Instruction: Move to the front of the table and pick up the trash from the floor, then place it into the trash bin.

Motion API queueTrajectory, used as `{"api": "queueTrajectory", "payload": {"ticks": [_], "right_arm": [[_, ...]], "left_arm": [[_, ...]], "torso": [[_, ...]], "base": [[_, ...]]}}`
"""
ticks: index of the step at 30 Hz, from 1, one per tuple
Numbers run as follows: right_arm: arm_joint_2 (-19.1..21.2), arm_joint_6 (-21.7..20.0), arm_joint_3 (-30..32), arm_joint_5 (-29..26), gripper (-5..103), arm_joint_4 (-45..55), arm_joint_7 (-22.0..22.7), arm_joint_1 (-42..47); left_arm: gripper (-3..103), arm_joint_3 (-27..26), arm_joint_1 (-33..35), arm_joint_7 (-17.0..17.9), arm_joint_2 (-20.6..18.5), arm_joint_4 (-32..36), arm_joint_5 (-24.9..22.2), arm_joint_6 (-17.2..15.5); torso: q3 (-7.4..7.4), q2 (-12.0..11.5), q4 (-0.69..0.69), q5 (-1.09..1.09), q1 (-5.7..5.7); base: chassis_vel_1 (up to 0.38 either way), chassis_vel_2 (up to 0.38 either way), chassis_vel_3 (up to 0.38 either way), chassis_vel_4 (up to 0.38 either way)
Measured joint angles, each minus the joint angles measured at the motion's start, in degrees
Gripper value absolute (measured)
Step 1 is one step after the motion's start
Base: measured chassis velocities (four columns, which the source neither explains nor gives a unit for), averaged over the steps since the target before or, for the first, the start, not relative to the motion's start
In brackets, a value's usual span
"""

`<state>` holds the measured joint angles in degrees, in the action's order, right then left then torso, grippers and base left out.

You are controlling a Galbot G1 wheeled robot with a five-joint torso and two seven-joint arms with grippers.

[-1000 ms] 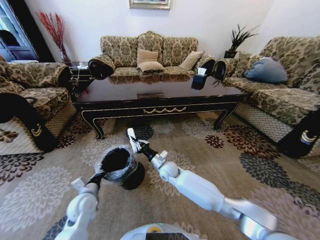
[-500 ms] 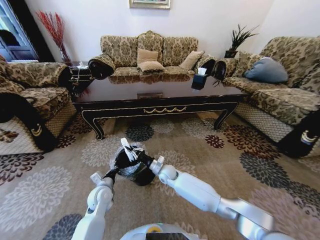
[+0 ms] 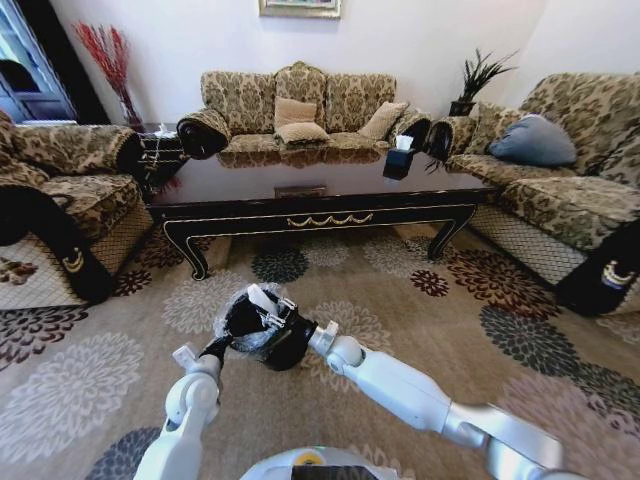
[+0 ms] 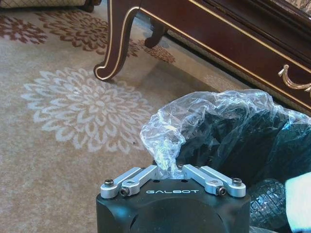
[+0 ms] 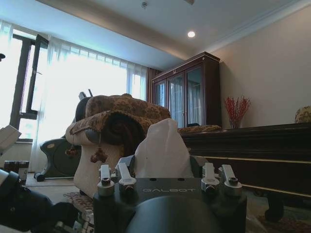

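Change since a moment ago: right gripper (image 3: 262, 300) with its white paper now sits lower over the bin's mouth, where half a second back it stood a little higher; the left arm has shifted slightly and the bin has barely moved.
Right gripper: fingers opening to let go of a crumpled white paper sheet (image 5: 163, 150), which sticks up between them in the right wrist view; it hangs just above the open top of the bin.
Left gripper (image 4: 169, 171): fingers pinched shut on a bunched fold of the translucent greyish plastic liner bag (image 4: 214, 111) at the bin's near rim.
Trash bin: small round black bin (image 3: 285, 350) on the patterned carpet (image 3: 90, 390), in front of the table's long near edge, closer to its left corner.
Inside the bin: a clear ribbed plastic shape (image 4: 269, 204), possibly the bottle, though the view is too partial to be sure.
Table: long low glossy dark wood coffee table (image 3: 320, 215) with gold scroll ornament, well apart from the bin; a small black tissue box (image 3: 398, 160) stands near its far right corner.
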<state>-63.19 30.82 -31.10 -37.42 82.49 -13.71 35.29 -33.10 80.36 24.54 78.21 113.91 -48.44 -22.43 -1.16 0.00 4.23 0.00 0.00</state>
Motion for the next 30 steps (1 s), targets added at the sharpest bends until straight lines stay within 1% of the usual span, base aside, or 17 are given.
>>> {"api": "queueTrajectory", "payload": {"ticks": [2,4,8,10,12,17,20,25,28,29,30], "right_arm": [[0.79,0.24,0.43,0.91,74,0.0,0.03,0.39],[1.18,0.24,0.63,1.26,74,-0.05,0.04,0.58],[2.6,0.24,1.09,2.32,96,-0.12,0.13,1.42],[2.9,0.26,1.1,2.59,96,-0.05,0.15,1.58],[3.44,0.35,1.07,3.14,100,0.11,0.23,1.86],[4.19,0.38,0.51,4.01,100,0.51,0.91,2.39],[4.31,0.25,0.25,4.88,100,0.63,2.2,2.85],[4.64,-1.93,1.01,5.85,100,-0.13,5.3,2.71],[4.94,-2.32,1.81,5.99,100,-0.78,5.77,2.59],[5.04,-2.32,2.05,6.01,100,-0.85,5.8,2.59],[5.12,-2.32,2.23,6.01,100,-0.85,5.81,2.58]], "left_arm": [[3,-0.12,0.24,0.0,-0.02,0.37,-0.01,-0.05],[3,-0.12,0.33,0.0,0.1,0.55,0.02,-0.07],[3,-0.12,0.93,-0.01,0.55,1.08,0.12,-0.09],[3,-0.23,1.08,-0.01,0.55,1.11,0.14,-0.1],[3,-0.58,1.26,-0.01,0.45,1.13,0.14,-0.1],[3,-1.16,1.52,-0.03,0.38,1.13,0.03,-0.04],[3,-1.63,2.05,-0.06,0.48,1.18,-0.07,0.03],[3,-2.34,2.49,-0.07,0.35,1.71,-0.44,0.07],[4,-2.73,2.58,-0.1,0.22,1.93,-0.72,0.07],[4,-2.81,2.62,-0.18,0.19,2.01,-0.85,0.11],[3,-2.81,2.66,-0.36,0.19,2.09,-1.0,0.15]], "torso": [[0.0,0.0,0.01,0.0,0.0],[0.0,0.0,0.0,0.0,0.0],[0.0,0.0,0.02,0.0,0.0],[0.0,0.0,0.01,0.0,0.0],[0.0,0.0,0.0,0.0,0.0],[0.0,0.0,0.01,0.0,0.0],[0.0,0.0,0.01,0.0,0.0],[0.0,0.0,0.0,-0.01,0.0],[0.0,0.0,-0.01,0.0,0.0],[-0.01,0.0,0.02,0.0,0.0],[0.0,0.0,0.01,-0.01,0.0]], "base": [[0.0,0.0,0.0,0.0],[0.0,0.0,0.0,0.0],[0.0,0.0,0.0,0.0],[0.0,0.0,0.0,0.0],[0.0,0.0,0.0,0.0],[0.0,0.0,0.0,0.0],[0.0,0.0,0.0,0.0],[0.0,0.0,0.0,0.0],[0.0,0.0,0.0,0.0],[0.0,0.0,0.0,0.0],[0.0,0.0,0.0,0.0]]}}
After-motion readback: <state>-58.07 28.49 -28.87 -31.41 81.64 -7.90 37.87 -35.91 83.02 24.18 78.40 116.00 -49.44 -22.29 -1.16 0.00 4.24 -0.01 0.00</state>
